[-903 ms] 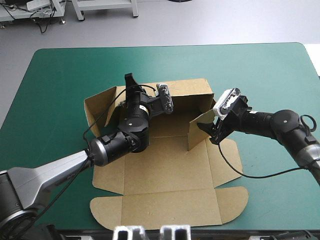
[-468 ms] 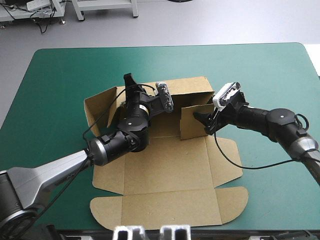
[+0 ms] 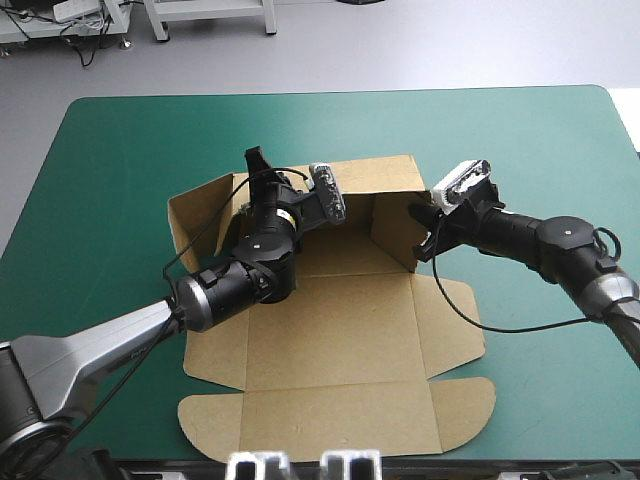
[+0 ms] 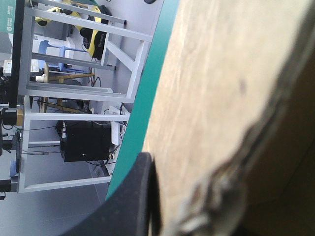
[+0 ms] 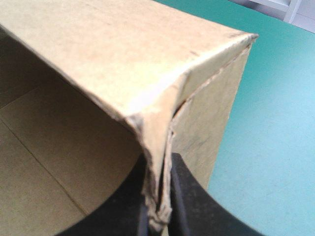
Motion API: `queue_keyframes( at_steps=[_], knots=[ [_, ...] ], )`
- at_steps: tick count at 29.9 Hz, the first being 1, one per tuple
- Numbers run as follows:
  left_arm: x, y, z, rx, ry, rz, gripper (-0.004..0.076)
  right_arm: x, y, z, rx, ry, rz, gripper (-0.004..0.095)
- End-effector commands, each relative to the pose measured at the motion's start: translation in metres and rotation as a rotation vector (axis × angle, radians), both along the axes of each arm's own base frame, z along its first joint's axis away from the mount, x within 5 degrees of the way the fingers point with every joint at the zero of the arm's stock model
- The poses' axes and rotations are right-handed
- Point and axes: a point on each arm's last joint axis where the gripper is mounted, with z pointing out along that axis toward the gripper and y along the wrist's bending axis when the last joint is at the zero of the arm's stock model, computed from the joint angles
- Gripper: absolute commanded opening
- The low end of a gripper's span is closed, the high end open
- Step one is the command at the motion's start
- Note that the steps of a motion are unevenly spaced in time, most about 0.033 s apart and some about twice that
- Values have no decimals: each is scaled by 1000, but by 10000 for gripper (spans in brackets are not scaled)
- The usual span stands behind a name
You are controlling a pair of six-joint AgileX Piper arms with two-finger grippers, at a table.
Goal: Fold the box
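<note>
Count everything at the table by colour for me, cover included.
Brown: 1, the box
Black: 2, the left gripper and the right gripper
Teal-green: 1, the table cover
Total: 4

The left arm [image 3: 110, 340] reaches forward from the near left with its wrist rolled. The left gripper [image 3: 256, 163] is all but closed on the box [image 3: 330, 340], one black finger visible. The right arm [image 3: 560, 240] extends low from the right, and the right gripper [image 3: 420, 215] pinches the same box.
</note>
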Motion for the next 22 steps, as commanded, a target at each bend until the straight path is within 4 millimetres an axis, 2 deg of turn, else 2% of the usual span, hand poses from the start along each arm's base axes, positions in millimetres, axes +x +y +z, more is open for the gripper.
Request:
queue_keyframes(
  at_steps=[1,7,10,14,18,20,22],
  knots=[
    [-7,-3,17,-109,-5,-33,14,-7,8,18,53,-36,86,-17],
    [-12,-12,12,-151,85,-107,21,-8,7,21,71,-28,61,-16],
    [-18,-20,14,-166,134,-159,67,-4,3,21,64,-31,4,-16],
    [-33,-29,23,-148,121,-237,219,1,-5,24,33,-71,-106,-17],
    [-50,-32,39,-203,105,-300,392,5,-15,30,13,-115,-235,-17],
    [-57,-30,51,-252,86,-313,452,5,-17,32,8,-129,-257,-18],
    [-64,-28,63,-293,67,-332,475,5,-18,33,8,-131,-260,-18]
  ],
)
